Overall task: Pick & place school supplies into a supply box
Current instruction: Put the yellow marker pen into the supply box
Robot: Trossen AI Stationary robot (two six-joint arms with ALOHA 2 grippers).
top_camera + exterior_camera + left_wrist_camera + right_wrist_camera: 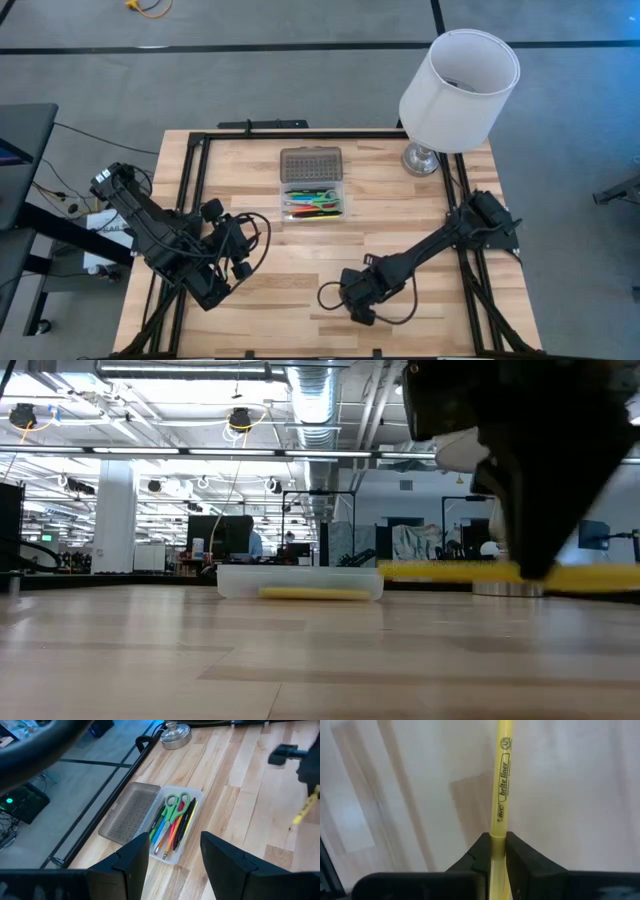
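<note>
Right wrist view says it all: your right gripper has its jaws clenched on a yellow highlighter, pinched around the middle with the long barrel sticking out on both sides over the bench. In the low view that highlighter hangs level, just clear of the wood. From above, your right gripper sits at the near side of the bench, well apart from the supply box, which lies open at mid-bench with scissors and several pens already in its clear tray, the grey lid folded back beside it. Your left gripper waits with jaws released, looking down at the box. My read: this marker is light, stiff and smooth plastic, so it could pivot in the pinch. Keep the squeeze firm and carry it level. Lay it in lengthwise, parallel to the pens.
</note>
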